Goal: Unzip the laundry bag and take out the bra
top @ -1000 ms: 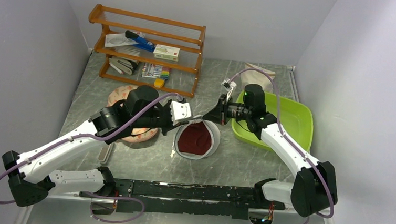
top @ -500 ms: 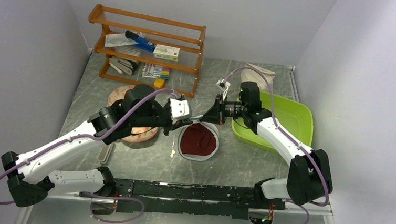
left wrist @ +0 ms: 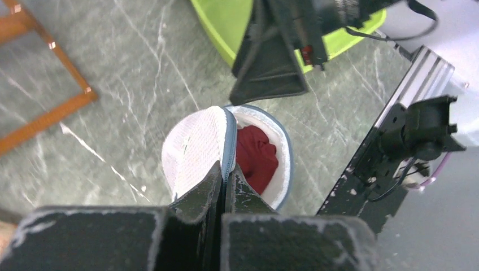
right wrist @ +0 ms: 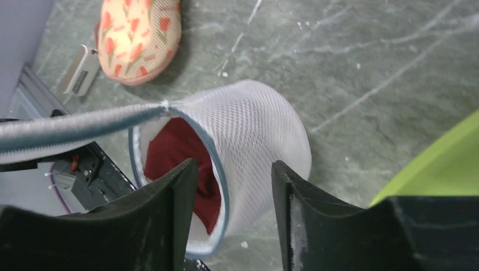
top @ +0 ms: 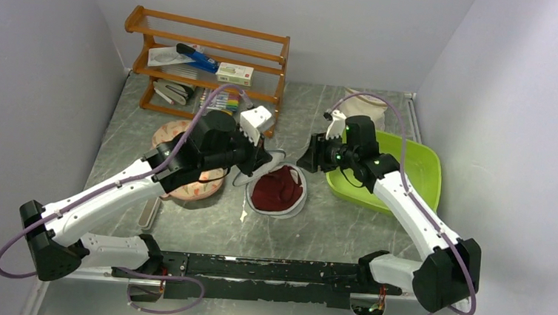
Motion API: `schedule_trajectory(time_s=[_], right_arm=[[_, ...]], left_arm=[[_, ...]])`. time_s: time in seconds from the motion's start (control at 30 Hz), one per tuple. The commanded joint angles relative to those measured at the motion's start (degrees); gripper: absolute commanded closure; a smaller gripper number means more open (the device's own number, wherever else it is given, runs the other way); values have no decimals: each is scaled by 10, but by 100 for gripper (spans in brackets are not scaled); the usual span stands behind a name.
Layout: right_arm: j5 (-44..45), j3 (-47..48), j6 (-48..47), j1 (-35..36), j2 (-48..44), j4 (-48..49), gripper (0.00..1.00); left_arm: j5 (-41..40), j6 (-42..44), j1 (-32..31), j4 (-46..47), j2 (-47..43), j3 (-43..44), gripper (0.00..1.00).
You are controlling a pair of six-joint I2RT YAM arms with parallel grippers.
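Observation:
The laundry bag [top: 288,202] lies unzipped at mid-table, a round white mesh case with a blue-grey rim. The dark red bra [top: 275,188] sits inside its lower half. My left gripper [top: 262,160] is shut on the rim of the lifted upper half [left wrist: 195,144], its fingertips [left wrist: 217,172] pinching the zipper edge beside the bra [left wrist: 257,158]. My right gripper [top: 308,159] hangs open just right of the bag, holding nothing. In the right wrist view its open jaws [right wrist: 233,165] frame the bag's mesh wall [right wrist: 265,127] and the bra [right wrist: 169,149].
A lime-green tub [top: 412,167] stands right of the bag, under the right arm. A cream sack [top: 365,103] is behind it. A peach floral padded item [top: 201,189] lies left of the bag, under the left arm. A wooden rack [top: 208,64] stands at the back left.
My right gripper has let go of the bag's rim, opened and drawn back to the right. My left gripper has moved its side of the rim slightly back.

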Motion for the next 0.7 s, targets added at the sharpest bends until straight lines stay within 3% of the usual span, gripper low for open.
schedule_trajectory(time_s=[0.0,0.3,0.5,0.67], right_arm=[[79,16,1,21,-29,-89,47],[126,15,38,153,-35,-99,41],[141,-17,62,161,-36,-62,40],[216,-27,81,161,-17,-62,36]], left_arm=[[-26,-166,21,-28,-14,1,93],[57,-261,101,-37,-56,-3,93],[118,-282,155,-43,-45,-22,93],[199,-273,239,-20,-36,-58,93]])
